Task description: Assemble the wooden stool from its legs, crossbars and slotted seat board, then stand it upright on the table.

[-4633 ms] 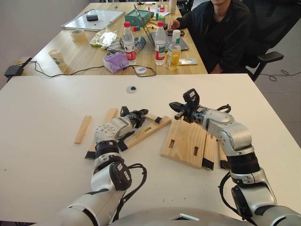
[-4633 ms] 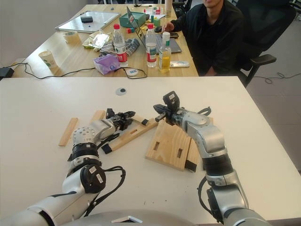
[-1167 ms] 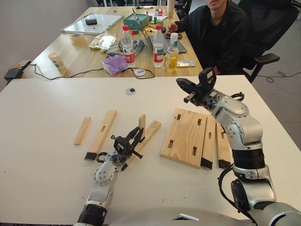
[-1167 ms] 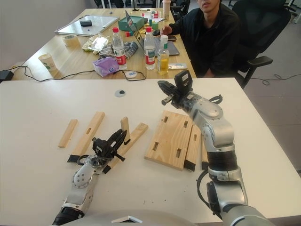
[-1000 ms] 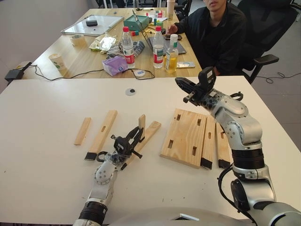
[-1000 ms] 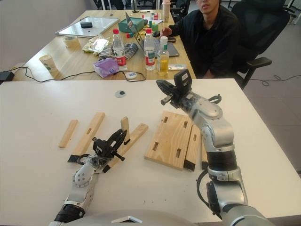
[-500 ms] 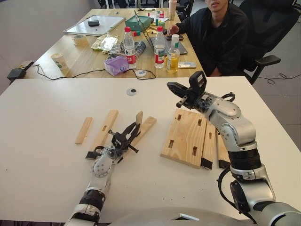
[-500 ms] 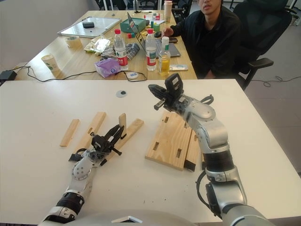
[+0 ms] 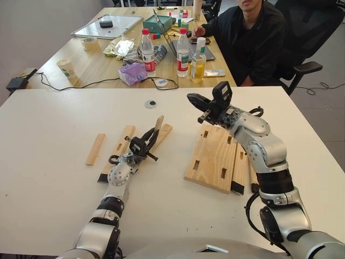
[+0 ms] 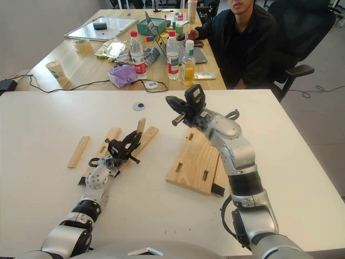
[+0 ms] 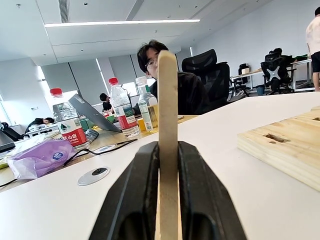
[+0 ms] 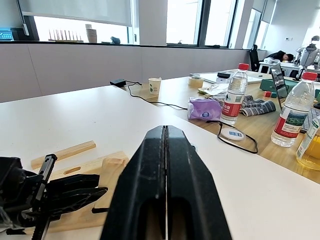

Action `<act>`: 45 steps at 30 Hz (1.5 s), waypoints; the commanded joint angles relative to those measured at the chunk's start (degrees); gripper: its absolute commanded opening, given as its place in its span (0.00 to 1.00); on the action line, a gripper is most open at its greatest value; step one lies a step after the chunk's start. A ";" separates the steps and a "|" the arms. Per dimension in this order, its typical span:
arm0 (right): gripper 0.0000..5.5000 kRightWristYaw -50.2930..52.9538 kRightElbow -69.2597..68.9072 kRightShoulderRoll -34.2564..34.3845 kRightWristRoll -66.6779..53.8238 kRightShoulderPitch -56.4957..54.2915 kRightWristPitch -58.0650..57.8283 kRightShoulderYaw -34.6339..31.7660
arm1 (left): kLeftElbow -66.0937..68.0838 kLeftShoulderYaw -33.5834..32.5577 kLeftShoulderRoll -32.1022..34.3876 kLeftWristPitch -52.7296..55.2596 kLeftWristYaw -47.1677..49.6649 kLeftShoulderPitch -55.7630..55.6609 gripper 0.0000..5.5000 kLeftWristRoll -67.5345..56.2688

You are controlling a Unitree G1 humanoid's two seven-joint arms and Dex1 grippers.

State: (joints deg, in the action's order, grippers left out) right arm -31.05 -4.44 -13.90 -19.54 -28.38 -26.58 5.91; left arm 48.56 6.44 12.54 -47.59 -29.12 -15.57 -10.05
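My left gripper [image 9: 151, 138] is shut on a thin wooden crossbar [image 9: 159, 122], which sticks up from between its fingers [image 11: 195, 190] just above the table. Beneath it lie two slotted legs [image 9: 128, 133] [image 9: 165, 129] side by side. A short crossbar [image 9: 96, 149] lies further left. The slotted seat board [image 9: 213, 156] lies flat at centre right, with two more legs [image 9: 240, 164] along its right side. My right gripper [image 9: 192, 99] hangs shut and empty over the board's far left corner, pointing past the left gripper [image 12: 45, 192] toward the table's far left.
A round cable grommet [image 9: 151, 103] sits in the white table [image 9: 48, 118] beyond the parts. Behind stands a second table [image 9: 97, 59] with bottles, a cup, a laptop and cables. Free room lies at the table's left and near edge.
My left gripper has taken hold of the crossbar and moved a little to the left. My right gripper has risen higher over the seat board's far left corner.
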 commanded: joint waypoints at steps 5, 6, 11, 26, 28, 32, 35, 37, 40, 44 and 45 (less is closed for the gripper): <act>0.00 0.06 0.82 0.44 0.79 -2.01 1.06 -0.33 | -5.88 -0.68 1.10 12.96 0.69 10.24 0.07 1.33; 0.00 0.01 0.86 0.43 0.82 -2.02 1.06 -0.33 | -6.58 -1.06 1.44 13.35 0.75 11.03 0.07 1.35; 0.00 -0.18 0.89 0.40 1.03 -1.82 1.24 -0.22 | -7.68 -2.83 2.61 14.07 1.25 14.00 0.07 1.62; 0.00 -0.51 1.29 0.50 1.62 -1.58 1.98 0.22 | -1.99 -6.50 3.84 11.27 2.34 18.72 0.07 2.32; 0.00 -0.54 1.29 0.44 1.71 -1.51 2.12 0.21 | 0.16 -6.98 4.32 9.96 2.28 18.80 0.07 2.72; 0.00 -0.48 1.27 0.38 1.85 -1.52 2.35 0.08 | 5.63 -8.05 5.08 7.19 1.71 16.84 0.07 2.29; 0.00 -0.45 1.26 0.45 1.89 -1.62 2.40 0.14 | 11.60 -8.66 5.67 5.38 1.87 16.50 0.07 2.35; 0.00 -0.38 1.31 0.41 1.91 -1.61 2.43 0.07 | 14.96 -8.63 5.86 4.80 2.52 16.58 0.07 3.01; 0.00 -0.38 1.65 0.36 1.96 -1.92 2.54 -0.02 | 18.37 -8.84 5.84 4.80 4.08 15.72 0.07 3.68; 0.00 -0.46 1.86 0.11 2.02 -2.19 2.59 -0.15 | 20.32 -9.40 6.39 4.20 5.56 12.18 0.16 3.36; 0.00 -0.46 1.83 0.05 2.03 -2.15 2.59 -0.18 | 20.89 -9.66 6.58 4.36 5.45 11.18 0.20 3.11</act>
State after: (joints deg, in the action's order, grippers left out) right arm -31.16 -3.24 -14.11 -18.08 -29.62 -24.99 5.76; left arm 54.88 -2.54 17.20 -47.83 -24.62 -12.75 -10.12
